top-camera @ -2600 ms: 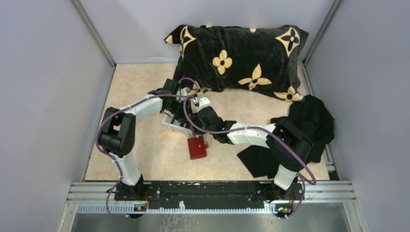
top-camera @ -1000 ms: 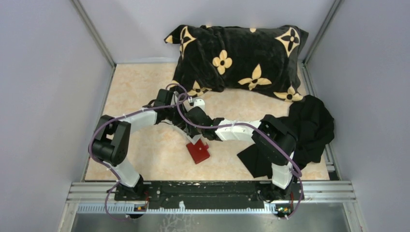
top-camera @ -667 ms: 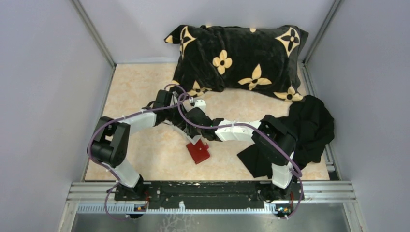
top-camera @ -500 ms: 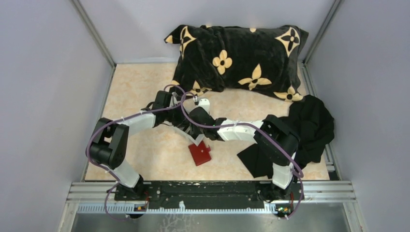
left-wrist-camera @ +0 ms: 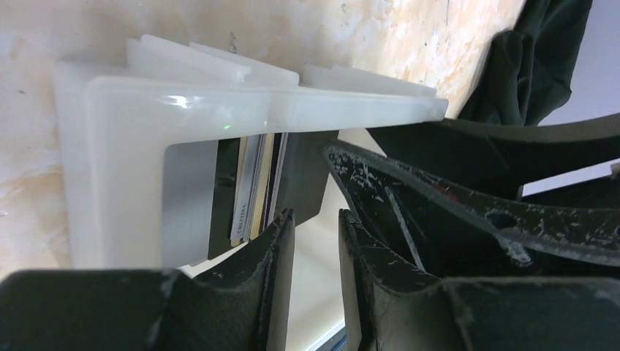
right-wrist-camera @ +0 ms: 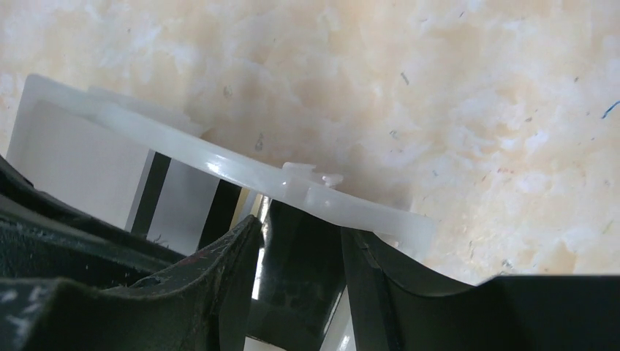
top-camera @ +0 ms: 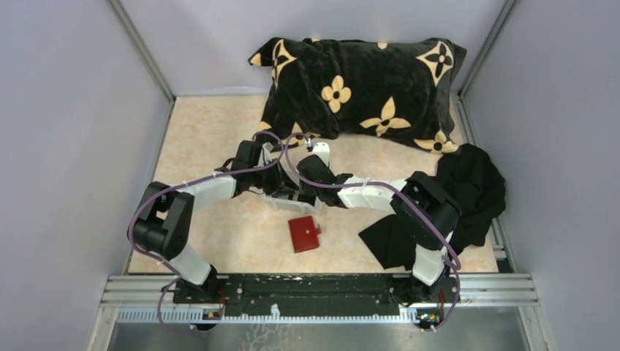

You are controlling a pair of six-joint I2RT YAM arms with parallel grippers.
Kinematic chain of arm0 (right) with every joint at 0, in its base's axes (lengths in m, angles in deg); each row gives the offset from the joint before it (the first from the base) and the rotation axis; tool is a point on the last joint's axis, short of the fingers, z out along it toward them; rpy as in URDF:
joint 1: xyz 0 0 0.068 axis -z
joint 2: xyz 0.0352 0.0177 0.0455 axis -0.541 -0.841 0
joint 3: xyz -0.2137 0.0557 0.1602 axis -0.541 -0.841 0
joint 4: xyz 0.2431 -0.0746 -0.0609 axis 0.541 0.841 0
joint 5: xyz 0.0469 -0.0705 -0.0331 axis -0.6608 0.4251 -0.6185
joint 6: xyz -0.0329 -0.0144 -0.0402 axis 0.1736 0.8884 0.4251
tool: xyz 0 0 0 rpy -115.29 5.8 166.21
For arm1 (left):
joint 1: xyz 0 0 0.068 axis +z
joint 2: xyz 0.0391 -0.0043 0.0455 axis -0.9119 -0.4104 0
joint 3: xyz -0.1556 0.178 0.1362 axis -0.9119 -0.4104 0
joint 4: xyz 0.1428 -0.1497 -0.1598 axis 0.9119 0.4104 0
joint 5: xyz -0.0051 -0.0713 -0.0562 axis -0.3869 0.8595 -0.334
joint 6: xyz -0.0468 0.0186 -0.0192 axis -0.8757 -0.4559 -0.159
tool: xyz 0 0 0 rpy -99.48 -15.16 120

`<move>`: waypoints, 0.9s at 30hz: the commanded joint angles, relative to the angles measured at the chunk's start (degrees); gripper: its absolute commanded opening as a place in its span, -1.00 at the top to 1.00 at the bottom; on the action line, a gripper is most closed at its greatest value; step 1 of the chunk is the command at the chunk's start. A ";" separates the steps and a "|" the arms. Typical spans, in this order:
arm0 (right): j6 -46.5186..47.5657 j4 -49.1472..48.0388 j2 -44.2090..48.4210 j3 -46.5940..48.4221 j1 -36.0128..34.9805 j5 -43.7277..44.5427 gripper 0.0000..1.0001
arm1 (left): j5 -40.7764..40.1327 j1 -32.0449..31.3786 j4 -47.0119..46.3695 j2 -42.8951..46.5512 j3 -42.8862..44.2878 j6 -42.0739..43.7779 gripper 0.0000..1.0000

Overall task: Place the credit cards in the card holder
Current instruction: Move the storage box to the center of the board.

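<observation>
Red card holder (top-camera: 305,234) released, lying shut just on the near side of the white tray (left-wrist-camera: 183,102). Left gripper (left-wrist-camera: 314,219) and right gripper (right-wrist-camera: 300,234) now at that tray, fingers slightly apart, credit cards (left-wrist-camera: 252,183) inside it, none loaded yet.

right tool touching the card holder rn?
Apart. Top view shows bare tabletop between the card holder and both arms. Right wrist view has the right tool at the white tray.
</observation>
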 commanded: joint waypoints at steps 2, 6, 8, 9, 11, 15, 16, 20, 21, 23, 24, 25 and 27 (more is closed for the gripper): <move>5.74 0.04 0.43 1.59 2.69 1.59 0.07 | -0.58 -0.46 0.72 -1.66 -1.46 -1.21 0.28; 9.48 0.07 -1.49 4.05 4.92 -1.60 0.06 | -2.77 -1.56 1.18 -2.46 -0.85 -2.36 0.25; 11.53 0.56 -2.76 5.15 5.10 -1.49 0.06 | -4.23 -2.64 1.37 -2.76 -0.48 -2.97 0.24; 12.48 0.57 -3.01 5.53 5.23 -1.33 0.06 | -5.11 -3.21 1.42 -2.77 -0.34 -3.20 0.24; 13.67 0.76 -3.75 6.22 5.95 -1.82 0.06 | -6.72 -4.51 1.82 -2.93 0.00 -3.69 0.24; 16.08 4.18 -3.72 9.25 6.86 -3.75 0.06 | -10.43 -6.86 2.26 -2.50 0.46 -4.95 0.24; 16.45 5.28 -3.36 9.70 6.82 -4.15 0.06 | -11.40 -7.34 2.41 -2.03 0.45 -5.08 0.24; 17.74 12.30 -3.40 13.96 6.10 -3.74 0.03 | -15.67 -8.34 2.79 0.14 0.52 -5.07 0.24; 17.86 14.27 -3.84 15.01 5.85 -3.85 0.02 | -16.48 -8.56 2.82 0.62 0.56 -4.81 0.24; 17.89 17.25 -4.62 16.58 5.41 -3.89 0.01 | -17.74 -8.72 3.30 1.05 0.57 -4.40 0.24; 17.81 18.59 -5.07 17.03 5.07 -4.05 0.00 | -18.11 -8.72 3.38 1.17 0.38 -4.36 0.24; 17.62 19.63 -5.47 17.45 4.71 -4.37 0.00 | -18.57 -8.79 3.23 1.45 0.00 -4.53 0.24; 16.95 20.78 -6.54 17.72 3.84 -4.97 -0.01 | -19.48 -8.97 1.91 2.77 -1.81 -5.65 0.25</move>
